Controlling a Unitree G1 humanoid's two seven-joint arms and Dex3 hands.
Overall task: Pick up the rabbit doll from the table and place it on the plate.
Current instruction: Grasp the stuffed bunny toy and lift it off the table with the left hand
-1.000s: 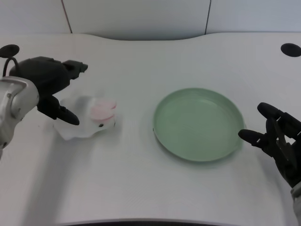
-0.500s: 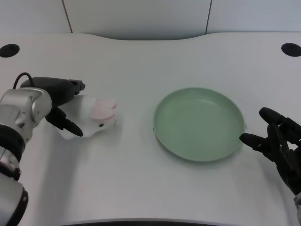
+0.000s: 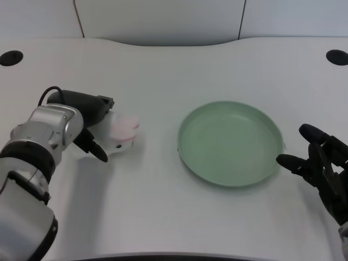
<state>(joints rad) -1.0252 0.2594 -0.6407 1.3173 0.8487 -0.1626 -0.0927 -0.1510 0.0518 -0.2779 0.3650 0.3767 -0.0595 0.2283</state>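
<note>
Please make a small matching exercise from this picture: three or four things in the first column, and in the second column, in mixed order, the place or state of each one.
Column one:
1. rabbit doll
2. plate
3. left hand
4. right hand

Column two:
a. green, nothing lies in it
b. at the right edge, close to the plate, holds nothing
c. white and pink, on the table left of the plate
d. black fingers around the doll's left side

Pairs: 1-c, 2-a, 3-d, 4-b

White, pink-eared rabbit doll (image 3: 120,133) left of green plate (image 3: 230,142)
</note>
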